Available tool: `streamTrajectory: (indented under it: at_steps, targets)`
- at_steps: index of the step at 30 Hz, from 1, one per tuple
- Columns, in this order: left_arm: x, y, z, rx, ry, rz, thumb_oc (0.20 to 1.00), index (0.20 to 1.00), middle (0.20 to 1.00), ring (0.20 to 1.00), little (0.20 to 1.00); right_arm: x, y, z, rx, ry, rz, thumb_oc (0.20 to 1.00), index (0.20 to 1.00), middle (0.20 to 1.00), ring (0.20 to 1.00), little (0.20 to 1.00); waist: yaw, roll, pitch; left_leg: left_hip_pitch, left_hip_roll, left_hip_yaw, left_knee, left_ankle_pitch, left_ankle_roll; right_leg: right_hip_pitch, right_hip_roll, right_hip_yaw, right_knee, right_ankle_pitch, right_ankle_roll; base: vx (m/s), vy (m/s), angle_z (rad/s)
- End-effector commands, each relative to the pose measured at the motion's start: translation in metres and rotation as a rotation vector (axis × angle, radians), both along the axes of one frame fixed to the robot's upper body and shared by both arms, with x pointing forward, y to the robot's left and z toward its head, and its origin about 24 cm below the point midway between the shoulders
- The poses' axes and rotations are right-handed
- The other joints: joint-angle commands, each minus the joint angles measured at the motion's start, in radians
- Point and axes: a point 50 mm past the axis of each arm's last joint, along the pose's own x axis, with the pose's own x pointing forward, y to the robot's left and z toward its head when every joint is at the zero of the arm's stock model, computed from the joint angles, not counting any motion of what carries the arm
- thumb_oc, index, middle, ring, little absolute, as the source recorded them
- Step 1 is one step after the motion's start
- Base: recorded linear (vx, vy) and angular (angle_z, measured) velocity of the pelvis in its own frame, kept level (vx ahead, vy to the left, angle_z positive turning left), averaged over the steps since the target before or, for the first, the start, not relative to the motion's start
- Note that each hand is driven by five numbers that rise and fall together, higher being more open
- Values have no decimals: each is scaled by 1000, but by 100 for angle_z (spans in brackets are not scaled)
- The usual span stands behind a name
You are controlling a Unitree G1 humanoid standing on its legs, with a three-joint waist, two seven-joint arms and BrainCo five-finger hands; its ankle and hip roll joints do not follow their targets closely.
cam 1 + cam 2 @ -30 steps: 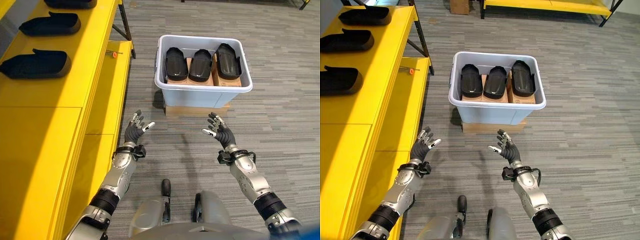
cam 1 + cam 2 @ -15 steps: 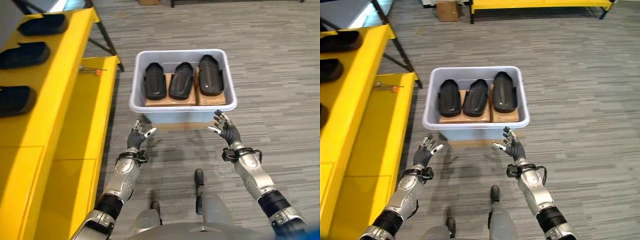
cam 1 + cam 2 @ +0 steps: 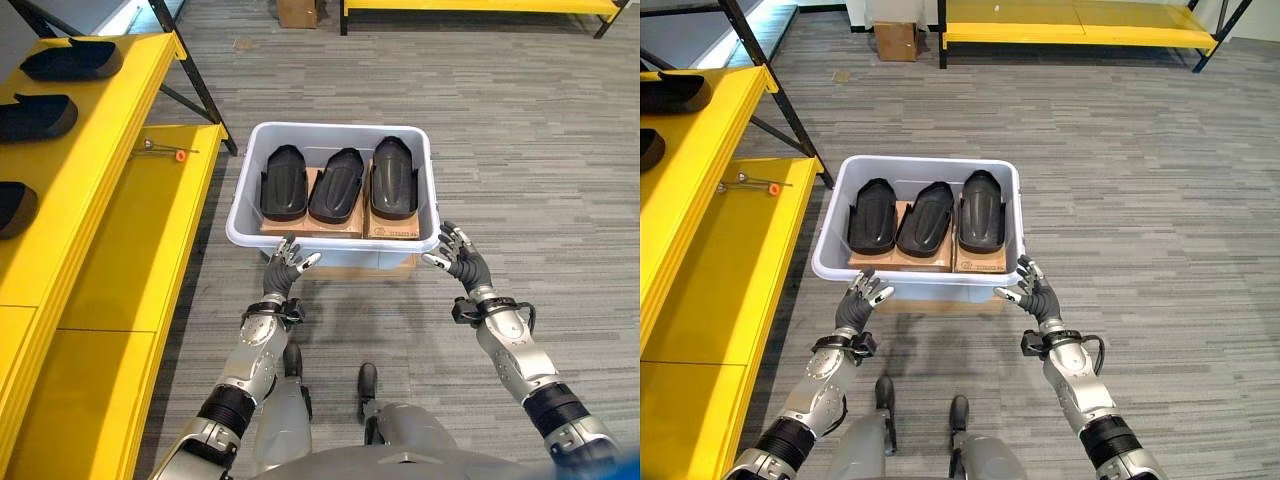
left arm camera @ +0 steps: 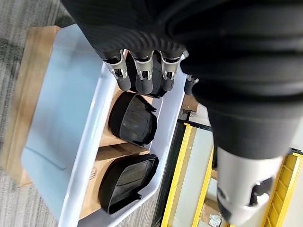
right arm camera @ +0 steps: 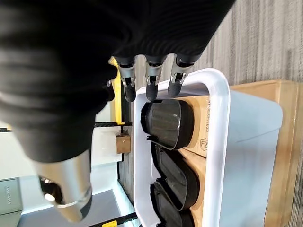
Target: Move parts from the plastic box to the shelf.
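— Left eye view: what's in the plastic box (image 3: pixel 335 237)?
— Three glossy black moulded parts (image 3: pixel 337 185), side by side on cardboard, beside the yellow shelf (image 3: pixel 95 210), which carries similar parts (image 3: pixel 37 115).
— The hands?
— Left hand (image 3: pixel 284 268) and right hand (image 3: pixel 459 261) just short of the box's near corners, fingers spread, holding nothing.

Shelf parts (image 3: pixel 20 205) cut by frame edge (left side); small orange-tipped item (image 3: pixel 165 152) unidentifiable.

Silver-grey arms, dark-covered hands

Left hand (image 3: pixel 283 272) and right hand (image 3: pixel 462 264): silver fingers, dark tips, black ribbed wrist covers; black bands, seemingly, ring both forearms.
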Motion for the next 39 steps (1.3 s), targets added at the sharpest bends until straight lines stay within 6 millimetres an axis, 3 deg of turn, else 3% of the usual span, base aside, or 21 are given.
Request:
streamTrajectory:
  at_steps: [1, 5, 22, 25, 28, 30, 31, 33, 34, 36, 39]
  targets:
    - [7, -1, 22, 10, -122, -35, 1000, 1000, 1000, 1000, 1000, 0, -6, 18, 25, -110, -23, 1000, 1000, 1000, 1000, 1000, 11, 19, -9, 47, -30, 12, 38, 29, 53, 2, -131, 33, 130, -93, 157, 166, 236, -34]
    - [13, 4, 31, 41, -160, -20, 1000, 1000, 1000, 1000, 1000, 5, 4, 17, 58, -102, -14, 1000, 1000, 1000, 1000, 1000, 12, 25, -38, 104, -80, 59, 27, -40, 90, 15, -189, 52, 132, -79, 187, 173, 225, -28]
    - [12, 13, 35, 48, -174, 16, 1000, 1000, 1000, 1000, 1000, 10, 17, 22, 37, -117, 35, 1000, 1000, 1000, 1000, 1000, 27, 19, -73, 99, -124, 84, 51, -121, 130, 7, -250, 53, 129, -25, 234, 66, 64, -4]
    - [10, 11, 35, 53, -174, 6, 1000, 1000, 1000, 1000, 1000, 9, 17, 24, 45, -131, 35, 1000, 1000, 1000, 1000, 1000, 25, 27, -60, 101, -140, 69, 51, -136, 151, -51, -257, 55, 265, 0, 242, 6, 82, 1]
    - [10, 7, 34, 60, -170, -17, 1000, 1000, 1000, 1000, 1000, 8, 21, 25, 58, -138, 43, 1000, 1000, 1000, 1000, 1000, 7, 40, -28, 126, -160, 45, 40, -142, 180, -138, -259, 87, 444, 100, 234, 0, 120, 6]
    - [9, 5, 33, 73, -170, -36, 1000, 1000, 1000, 1000, 1000, 7, 25, 25, 66, -142, 54, 1000, 1000, 1000, 1000, 1000, -2, 58, 4, 151, -153, 42, 30, -143, 194, -205, -251, 74, 566, 96, 226, 37, 125, 21]
    - [8, 5, 32, 76, -164, -37, 1000, 1000, 1000, 1000, 1000, 6, 25, 24, 65, -139, 52, 1000, 1000, 1000, 1000, 1000, -3, 63, 7, 166, -154, 43, 19, -149, 195, -227, -266, 55, 569, 97, 227, 97, 79, 25]
    - [9, 4, 33, 72, -168, -46, 1000, 1000, 1000, 1000, 1000, 8, 27, 27, 67, -147, 59, 1000, 1000, 1000, 1000, 1000, -15, 65, 12, 203, -158, 39, -11, -155, 181, -275, -265, 32, 455, 64, 218, 210, -66, 7]
    - [11, 3, 35, 69, -180, -49, 1000, 1000, 1000, 1000, 1000, 12, 26, 32, 60, -166, 58, 1000, 1000, 1000, 1000, 1000, -25, 51, 22, 225, -164, 30, -17, -163, 162, -294, -277, 40, 278, 75, 230, 275, -178, -9]
    - [12, 4, 35, 72, -182, -41, 1000, 1000, 1000, 1000, 1000, 13, 26, 33, 52, -171, 50, 1000, 1000, 1000, 1000, 1000, -32, 45, 30, 250, -154, 26, -18, -178, 142, -290, -298, 25, 154, 115, 250, 205, -148, 0]
    - [10, 5, 31, 76, -169, -40, 1000, 1000, 1000, 1000, 1000, 13, 23, 35, 43, -179, 45, 1000, 1000, 1000, 1000, 1000, -41, 34, 31, 285, -142, 9, -15, -202, 118, -277, -306, 45, 86, 156, 270, 194, -155, 22]
